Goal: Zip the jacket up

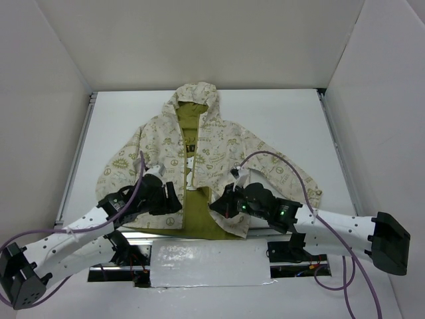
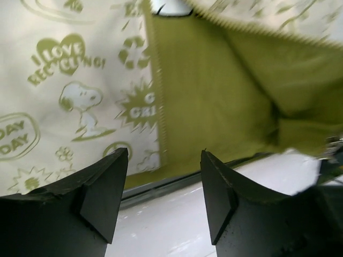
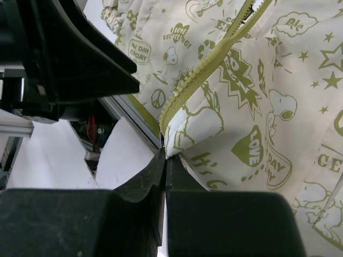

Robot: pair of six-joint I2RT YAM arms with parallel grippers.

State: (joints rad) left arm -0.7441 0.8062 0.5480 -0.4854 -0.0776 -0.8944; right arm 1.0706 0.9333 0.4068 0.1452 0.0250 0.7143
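Note:
The cream jacket [image 1: 222,143] with olive doodle prints lies flat on the table, hood at the far end. Its lower front is spread open and shows olive lining [image 1: 198,209]. My right gripper [image 1: 217,206] is shut on the bottom corner of one front panel, right at the end of the olive zipper teeth [image 3: 198,72]; its jaws [image 3: 165,152] pinch the fabric [image 3: 257,107]. My left gripper [image 1: 174,198] is open and empty, hovering [image 2: 163,160] over the other panel's lower front edge, beside the lining [image 2: 214,96].
White enclosure walls stand on three sides. A metal rail [image 1: 139,236] runs along the table's near edge, with a white sheet [image 1: 209,262] in front of it. Purple cables [image 1: 292,169] loop over both arms. The left arm's black body [image 3: 69,53] is close beside my right gripper.

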